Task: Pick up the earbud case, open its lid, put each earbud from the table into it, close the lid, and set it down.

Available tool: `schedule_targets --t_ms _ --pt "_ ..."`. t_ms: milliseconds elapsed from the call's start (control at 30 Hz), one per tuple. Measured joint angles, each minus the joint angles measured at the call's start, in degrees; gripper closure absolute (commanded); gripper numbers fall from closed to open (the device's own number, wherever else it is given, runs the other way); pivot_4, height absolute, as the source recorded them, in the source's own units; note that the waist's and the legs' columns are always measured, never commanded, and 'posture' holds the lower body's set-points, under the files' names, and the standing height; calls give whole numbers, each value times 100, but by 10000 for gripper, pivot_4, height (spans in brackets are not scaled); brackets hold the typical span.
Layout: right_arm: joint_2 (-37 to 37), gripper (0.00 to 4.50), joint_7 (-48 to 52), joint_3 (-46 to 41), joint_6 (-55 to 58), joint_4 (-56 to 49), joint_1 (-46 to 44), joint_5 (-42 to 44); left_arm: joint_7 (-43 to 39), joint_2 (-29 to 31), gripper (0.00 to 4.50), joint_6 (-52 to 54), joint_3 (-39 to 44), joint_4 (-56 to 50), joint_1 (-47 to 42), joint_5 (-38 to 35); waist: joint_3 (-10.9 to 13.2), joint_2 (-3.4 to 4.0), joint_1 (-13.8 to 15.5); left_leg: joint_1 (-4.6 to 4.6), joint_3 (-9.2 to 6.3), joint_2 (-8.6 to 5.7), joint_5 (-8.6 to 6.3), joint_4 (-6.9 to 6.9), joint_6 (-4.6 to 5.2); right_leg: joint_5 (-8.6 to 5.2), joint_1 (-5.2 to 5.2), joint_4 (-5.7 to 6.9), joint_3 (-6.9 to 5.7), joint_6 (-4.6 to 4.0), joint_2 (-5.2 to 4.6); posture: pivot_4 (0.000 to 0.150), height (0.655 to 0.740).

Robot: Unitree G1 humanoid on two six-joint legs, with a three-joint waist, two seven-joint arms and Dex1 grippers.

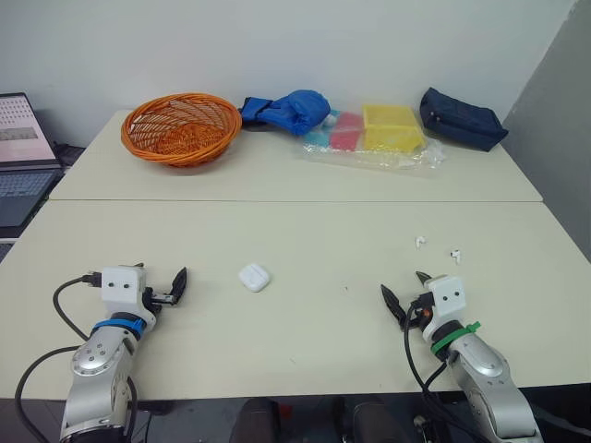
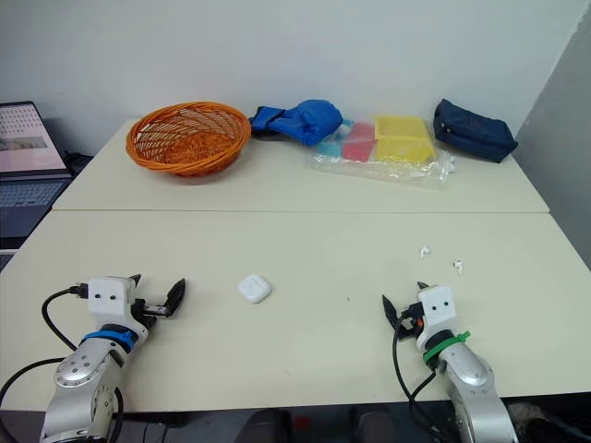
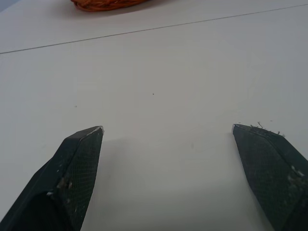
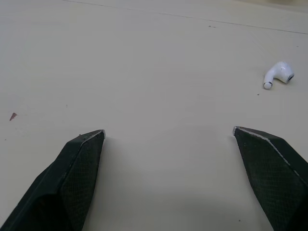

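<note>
The white earbud case (image 1: 254, 277), lid closed, lies on the cream table (image 1: 305, 360) near the front, left of centre. Two white earbuds (image 1: 420, 242) (image 1: 455, 255) lie apart from each other to the right. My left gripper (image 1: 162, 275) rests low over the table to the left of the case, open and holding nothing. My right gripper (image 1: 405, 288) sits near the front right, also open and holding nothing, just short of the earbuds. In the right wrist view one earbud (image 4: 279, 74) lies ahead of the right gripper (image 4: 168, 132), past one fingertip (image 4: 269, 159). In the left wrist view, bare table lies between the left gripper's (image 3: 167, 129) fingers.
At the back stand an orange wicker basket (image 1: 182, 127), a blue cloth bundle (image 1: 291, 111), plastic-wrapped coloured boxes (image 1: 379, 134) and a dark blue pouch (image 1: 462, 118). A laptop (image 1: 18, 157) sits off the table's left side. A seam (image 1: 295, 200) crosses the table.
</note>
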Motion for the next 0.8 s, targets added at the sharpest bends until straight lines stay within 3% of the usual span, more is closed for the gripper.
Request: schedule_targets --t_ms 800 --pt "-13 0 25 162 16 -62 -61 -33 -339 90 131 428 33 -513 336 -286 2 0 -8 -3 -2 3 0 -6 0 -1 -6 -4 2 -2 -1 1500 7400"
